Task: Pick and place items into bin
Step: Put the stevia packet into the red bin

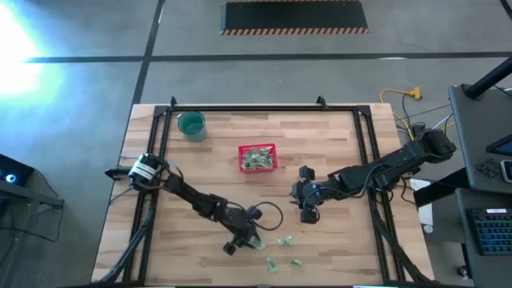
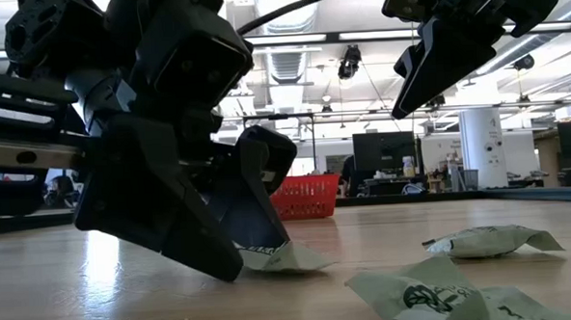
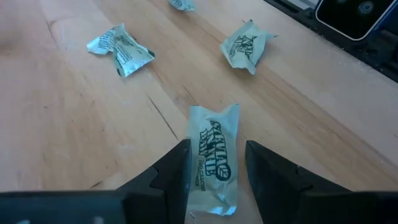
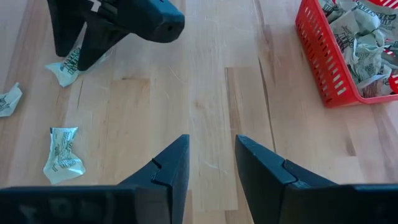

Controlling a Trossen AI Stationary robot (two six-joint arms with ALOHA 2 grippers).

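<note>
Left hand [image 3: 214, 171] down on tabletop [image 1: 336, 240], fingers astride one packet [image 3: 214, 155], long axis along them. Three more packets loose nearby. Right hand [image 4: 211, 165] spread, empty, near red basket [image 4: 323, 62].

Red mesh basket [image 1: 257, 158], pale green-and-white printed packets [image 3: 213, 158], teal cup [image 1: 191, 125].

Overhead looking straight down, tabletop-level looking across, two close wrist views, all sharing the packets [image 1: 284, 241]
</note>
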